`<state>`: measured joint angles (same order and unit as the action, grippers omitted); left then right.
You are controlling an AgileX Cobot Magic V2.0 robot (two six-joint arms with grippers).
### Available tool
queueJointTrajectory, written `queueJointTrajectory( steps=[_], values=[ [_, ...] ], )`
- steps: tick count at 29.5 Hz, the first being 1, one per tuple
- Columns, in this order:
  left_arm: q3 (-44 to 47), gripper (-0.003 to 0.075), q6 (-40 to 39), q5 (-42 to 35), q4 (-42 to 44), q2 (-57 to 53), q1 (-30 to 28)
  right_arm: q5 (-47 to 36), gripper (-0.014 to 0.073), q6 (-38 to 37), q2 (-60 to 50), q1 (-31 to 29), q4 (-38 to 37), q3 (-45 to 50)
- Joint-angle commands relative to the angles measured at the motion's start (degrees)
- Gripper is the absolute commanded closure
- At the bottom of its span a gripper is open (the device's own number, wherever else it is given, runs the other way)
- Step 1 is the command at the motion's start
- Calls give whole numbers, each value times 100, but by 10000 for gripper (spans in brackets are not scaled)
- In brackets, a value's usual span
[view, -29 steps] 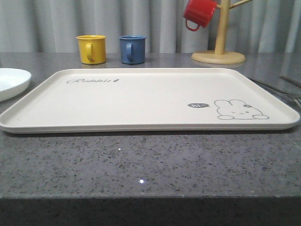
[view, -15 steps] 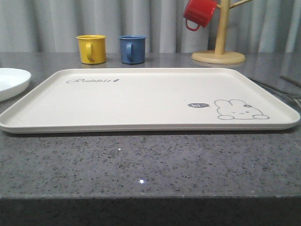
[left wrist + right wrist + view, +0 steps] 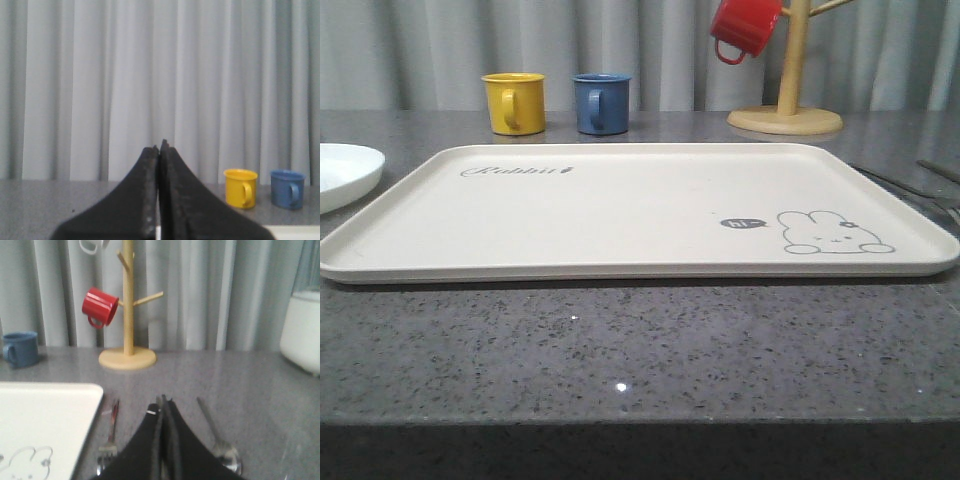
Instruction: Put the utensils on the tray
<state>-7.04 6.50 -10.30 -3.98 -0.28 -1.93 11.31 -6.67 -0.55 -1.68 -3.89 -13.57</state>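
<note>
Speckled grey stone desk (image 3: pixel 640 350), carrying all items listed.

Cream rectangular tray (image 3: pixel 620 215): at the desk's middle, near the front edge; rabbit drawing at its front right corner, script at back left. Contents: nothing; no cutlery yet on it.

Utensils, shiny metal, lying on the bare desk just beside the tray's right edge, apart from it. Fork (image 3: pixel 111 432) nearest the tray, tines toward the front edge. Spoon (image 3: pixel 218 437) furthest from the tray, bowl toward the front. Between them a slim piece, probably the chopsticks (image 3: pixel 159 401), largely hidden behind the right gripper.

Left gripper (image 3: pixel 159 150): fingers pressed together, holding nothing, raised and facing the curtain.

Right gripper (image 3: pixel 164 402): fingers together, nothing between them, raised and facing the back, short of the cutlery row.

Yellow mug (image 3: pixel 515 103), blue mug (image 3: pixel 601 103): along the desk's back edge; interiors not visible. Red mug (image 3: pixel 745 28): hung on the wooden mug tree (image 3: pixel 788 75) at back right. White plate (image 3: pixel 345 172): left edge of the desk, apparently bare.

Risks: closed fingers descending onto flat cutlery likely to skid it aside; thin, low-lying metal offering little purchase; neighbouring pieces liable to be nudged; carried piece may catch the tray rim.
</note>
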Motion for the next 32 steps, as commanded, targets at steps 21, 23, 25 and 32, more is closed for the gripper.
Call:
queueJointTrajectory(
  steps=[21, 23, 25, 32],
  values=[
    [-2696, 501, 264, 2349, 116, 2598, 16, 1192, 464, 41, 2673, -35, -112, -2537],
    [-2696, 301, 264, 2349, 71, 2598, 16, 1198, 356, 41, 2668, -35, -117, -2537],
    [-2696, 157, 264, 2349, -60, 2598, 16, 1203, 254, 41, 2668, -35, -117, -2537],
    [-2696, 53, 264, 2295, -210, 2598, 16, 1241, 17, 41, 2668, -35, -117, -2537]
  ],
)
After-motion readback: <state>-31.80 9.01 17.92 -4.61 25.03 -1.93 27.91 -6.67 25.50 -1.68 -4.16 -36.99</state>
